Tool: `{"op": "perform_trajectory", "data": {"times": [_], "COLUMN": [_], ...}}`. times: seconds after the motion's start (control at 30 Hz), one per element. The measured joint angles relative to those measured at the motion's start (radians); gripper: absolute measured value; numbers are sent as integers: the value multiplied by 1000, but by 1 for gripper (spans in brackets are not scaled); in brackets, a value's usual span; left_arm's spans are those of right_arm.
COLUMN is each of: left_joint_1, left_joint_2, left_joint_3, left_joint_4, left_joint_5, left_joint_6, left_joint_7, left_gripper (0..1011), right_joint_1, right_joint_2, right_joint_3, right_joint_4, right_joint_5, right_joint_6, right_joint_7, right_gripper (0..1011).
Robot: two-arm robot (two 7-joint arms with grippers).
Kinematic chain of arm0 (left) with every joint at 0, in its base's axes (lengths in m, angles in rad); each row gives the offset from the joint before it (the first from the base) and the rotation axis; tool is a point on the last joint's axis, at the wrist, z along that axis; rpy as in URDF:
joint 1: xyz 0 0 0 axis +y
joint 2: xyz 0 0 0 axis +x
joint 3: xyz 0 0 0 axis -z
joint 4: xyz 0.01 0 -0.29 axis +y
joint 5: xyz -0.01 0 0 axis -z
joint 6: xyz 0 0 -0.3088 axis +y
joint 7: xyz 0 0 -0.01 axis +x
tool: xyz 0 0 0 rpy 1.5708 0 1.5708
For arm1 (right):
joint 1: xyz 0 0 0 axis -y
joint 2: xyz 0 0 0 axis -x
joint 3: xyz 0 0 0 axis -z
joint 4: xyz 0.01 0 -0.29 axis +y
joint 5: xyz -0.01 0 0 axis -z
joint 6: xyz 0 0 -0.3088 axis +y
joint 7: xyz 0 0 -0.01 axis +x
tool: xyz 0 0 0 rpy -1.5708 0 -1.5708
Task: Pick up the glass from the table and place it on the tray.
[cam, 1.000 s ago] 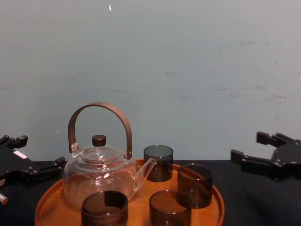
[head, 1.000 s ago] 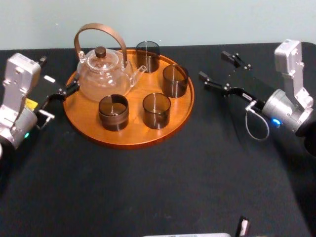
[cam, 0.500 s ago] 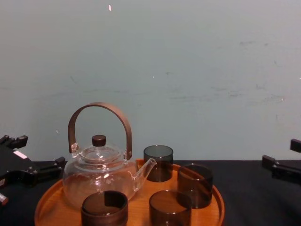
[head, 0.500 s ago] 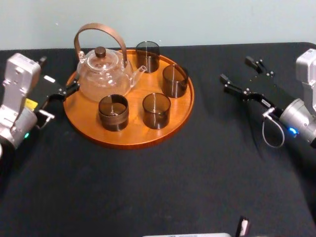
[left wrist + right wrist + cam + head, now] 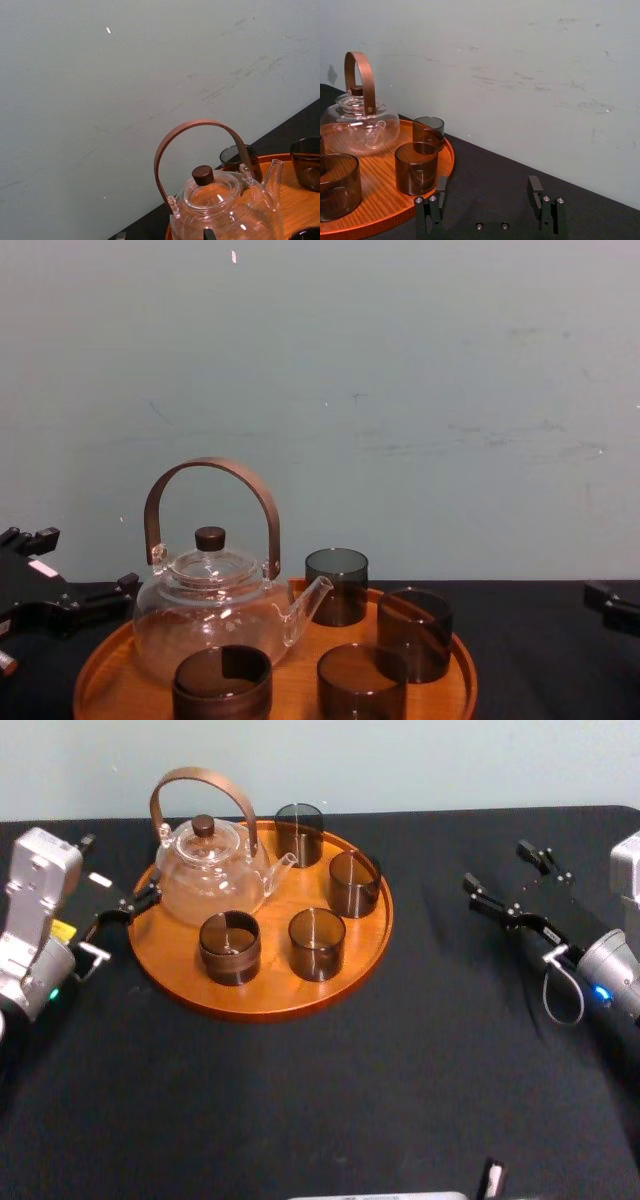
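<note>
The right gripper (image 5: 497, 868) is above the table (image 5: 400, 1070), well to the right of the tray (image 5: 270, 1007), with its two fingers spread wide and nothing between them. Four smoky dark glasses stand upright on the tray. The right glass (image 5: 355, 883) is near the rim on the side facing that gripper, and the back glass (image 5: 299, 833) is at the far rim. The front-right glass (image 5: 317, 943) and front-left glass (image 5: 230, 947) stand side by side nearer the robot. A clear teapot (image 5: 208, 870) with a brown hoop handle occupies the tray's left part, its spout reaching toward the back glass. The left gripper (image 5: 118, 870) sits just beside the tray's left rim, fingers apart and empty.
</note>
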Motion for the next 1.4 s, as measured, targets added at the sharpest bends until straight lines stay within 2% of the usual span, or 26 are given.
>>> {"op": "perform_trajectory", "data": {"times": [0.43,1.4], "left_joint_1": [0,0], "left_joint_2": [0,0], "left_joint_3": [0,0], "left_joint_4": [0,0], "left_joint_5": [0,0], "left_joint_6": [0,0], "left_joint_7": [0,0], "left_gripper": [1001,1001], "right_joint_1": [-11,-10], "right_joint_2": [-22,-18], "right_joint_3": [23,20], "right_joint_4": [16,14], "right_joint_5": [-23,-19], "right_joint_6": [-4,-4], "right_joint_7": [-21,-17], "right_gripper": [1002,1002]}}
